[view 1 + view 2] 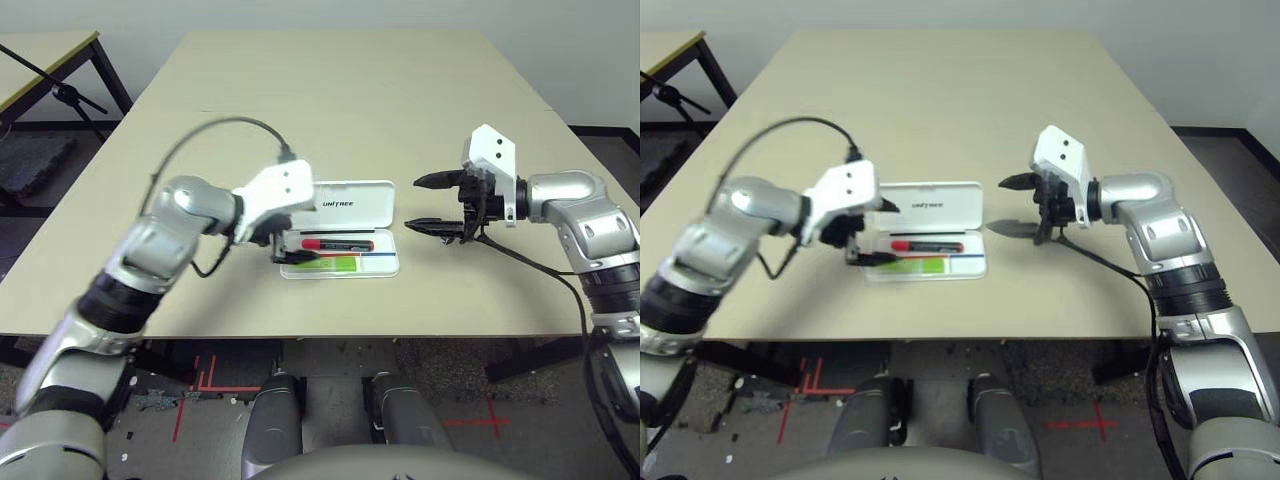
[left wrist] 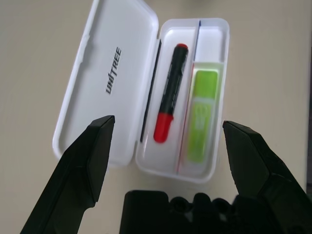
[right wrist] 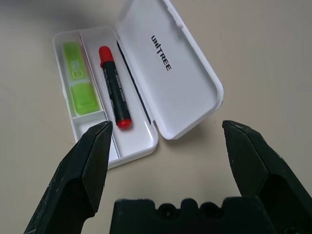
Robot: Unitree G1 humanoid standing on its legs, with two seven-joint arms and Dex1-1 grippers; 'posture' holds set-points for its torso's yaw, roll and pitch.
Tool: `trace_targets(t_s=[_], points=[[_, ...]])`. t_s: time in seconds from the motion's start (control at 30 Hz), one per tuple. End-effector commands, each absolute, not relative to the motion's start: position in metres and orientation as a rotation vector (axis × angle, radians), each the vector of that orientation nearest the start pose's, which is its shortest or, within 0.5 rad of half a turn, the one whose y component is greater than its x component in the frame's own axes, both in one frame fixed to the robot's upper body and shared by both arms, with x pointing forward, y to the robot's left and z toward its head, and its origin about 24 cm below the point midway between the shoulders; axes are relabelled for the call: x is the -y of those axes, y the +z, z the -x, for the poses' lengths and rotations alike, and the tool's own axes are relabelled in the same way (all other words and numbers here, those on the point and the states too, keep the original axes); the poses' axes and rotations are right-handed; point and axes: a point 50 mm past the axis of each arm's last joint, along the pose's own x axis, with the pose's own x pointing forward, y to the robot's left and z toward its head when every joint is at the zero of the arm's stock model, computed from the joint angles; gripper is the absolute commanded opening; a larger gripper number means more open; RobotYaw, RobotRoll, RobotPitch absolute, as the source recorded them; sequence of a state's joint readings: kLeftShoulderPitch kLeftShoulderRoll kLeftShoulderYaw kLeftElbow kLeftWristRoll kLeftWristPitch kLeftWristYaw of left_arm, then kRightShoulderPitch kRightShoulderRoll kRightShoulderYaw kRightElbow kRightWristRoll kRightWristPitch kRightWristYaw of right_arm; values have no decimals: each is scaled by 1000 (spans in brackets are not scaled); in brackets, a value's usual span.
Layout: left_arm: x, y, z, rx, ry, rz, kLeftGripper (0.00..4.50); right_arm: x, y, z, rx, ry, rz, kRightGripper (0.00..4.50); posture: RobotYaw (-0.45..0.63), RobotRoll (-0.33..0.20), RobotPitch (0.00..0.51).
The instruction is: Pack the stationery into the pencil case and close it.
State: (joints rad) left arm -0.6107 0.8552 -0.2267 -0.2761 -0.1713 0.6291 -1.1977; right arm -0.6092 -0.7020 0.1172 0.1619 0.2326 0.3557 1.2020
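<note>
The white pencil case (image 1: 355,195) lies open at the table's middle, its "UNITREE" lid (image 2: 112,83) folded flat on the far side. In its tray rest the black marker with a red cap (image 1: 338,243) and, nearer me, the lime-green highlighter (image 1: 335,264). The metal clip is out of view. My left gripper (image 1: 288,247) hovers at the case's left end, open, holding nothing. My right gripper (image 1: 414,203) is open too, a short way to the right of the case and apart from it. The marker (image 3: 114,87) and the highlighter (image 3: 78,78) appear in the right wrist view as well.
A black cable (image 1: 215,125) arcs from my left wrist over the table. A second table (image 1: 40,55) and a black stand (image 1: 70,95) are off to the far left. The table's front edge (image 1: 330,335) runs close below the case.
</note>
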Motion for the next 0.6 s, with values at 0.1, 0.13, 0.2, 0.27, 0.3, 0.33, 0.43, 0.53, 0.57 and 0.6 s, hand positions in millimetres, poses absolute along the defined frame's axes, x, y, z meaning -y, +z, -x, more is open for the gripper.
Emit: trace_targets(t_s=[0.1,0.13,0.2,0.27,0.3,0.33,0.43,0.53,0.57,0.6], points=[[-171,217,-268,-280,-1213,-747,4484,197,162,-312,-230,1155,461,4500,-44,0,70],[-170,218,-267,-275,-1216,-746,4484,196,162,-313,-228,1153,462,4500,-44,0,70],[-168,220,-267,-267,-1217,-742,4484,196,163,-313,-210,1131,467,4500,-41,0,76],[-167,219,-267,-267,-1215,-737,4484,196,164,-313,-201,1105,463,4500,-43,0,78],[-167,219,-267,-267,-1214,-735,4484,197,164,-312,-207,1090,457,4500,-46,0,80],[-167,218,-267,-269,-1212,-731,4484,199,163,-312,-227,1063,449,4500,-46,0,80],[-166,215,-268,-278,-1210,-722,4484,205,163,-310,-292,953,394,4500,-50,0,84],[-166,212,-269,-288,-1207,-718,4484,209,165,-308,-360,817,332,4500,-60,0,88],[-166,211,-269,-291,-1207,-717,4484,210,167,-308,-383,762,318,4500,-65,0,89],[-165,210,-269,-294,-1208,-716,4484,211,168,-307,-399,722,303,4500,-65,0,89]])
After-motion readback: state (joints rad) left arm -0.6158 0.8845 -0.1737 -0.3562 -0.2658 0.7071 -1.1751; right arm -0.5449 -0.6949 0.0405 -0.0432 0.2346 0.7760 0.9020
